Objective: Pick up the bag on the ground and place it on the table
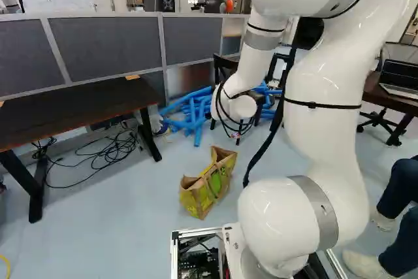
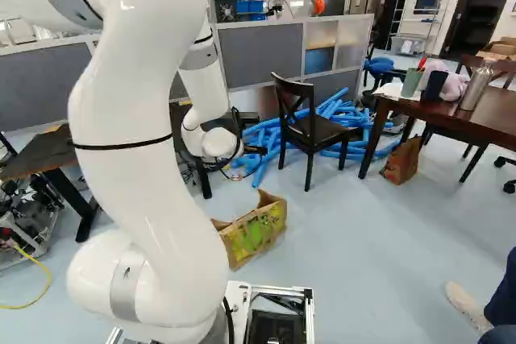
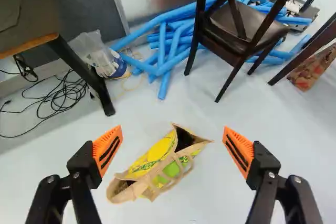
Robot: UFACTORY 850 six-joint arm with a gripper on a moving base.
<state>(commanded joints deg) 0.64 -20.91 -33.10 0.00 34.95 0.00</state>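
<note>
Beyond the arm's wrist, the gripper [image 2: 255, 151] is only partly visible in the right base view. In the wrist view the gripper [image 3: 171, 142] is open, its orange pads wide apart with nothing held. The yellow and green bag with tan handles [image 3: 165, 163] lies ahead of it on the floor, seen between the fingers but not touched. The left base view shows the same bag [image 1: 210, 184] on the floor, left of the arm, its top gaping. A dark table [image 1: 72, 114] stands at the left of that view; its corner also appears in the wrist view.
Black cables [image 1: 108, 155] trail beneath the dark table. Blue tubes [image 3: 167, 51] lie in a pile behind a dark chair [image 2: 310, 130]. Another table [image 2: 435, 118] carries bottles and cups, with a brown paper bag [image 2: 401, 160] beside its legs. A person's legs and shoes are at the right.
</note>
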